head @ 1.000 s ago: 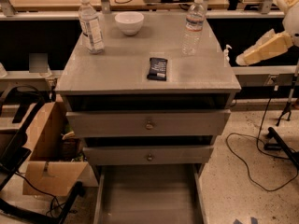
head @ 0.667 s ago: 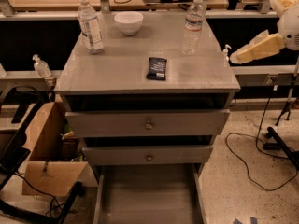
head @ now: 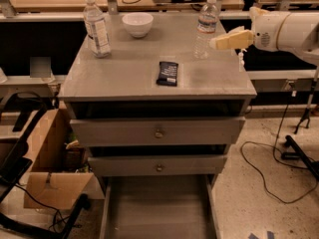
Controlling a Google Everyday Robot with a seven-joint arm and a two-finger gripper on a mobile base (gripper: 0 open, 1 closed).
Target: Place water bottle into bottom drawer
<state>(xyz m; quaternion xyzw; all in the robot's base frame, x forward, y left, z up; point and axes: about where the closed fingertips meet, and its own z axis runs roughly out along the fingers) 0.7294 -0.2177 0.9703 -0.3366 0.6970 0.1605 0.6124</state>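
Altogether one water bottle (head: 205, 26) beside gripper (head: 216, 43), gripper open, one stouter bottle (head: 97, 29), one bowl (head: 137, 24), three drawers (head: 159, 132).

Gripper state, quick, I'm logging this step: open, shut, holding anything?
Gripper: close beside the water bottle; open, holding nothing.

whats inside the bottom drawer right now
The open bottom drawer shows nothing on its visible floor; its rear is covered by the middle drawer. The water bottle stands on the cabinet top, with the gripper just right of it.
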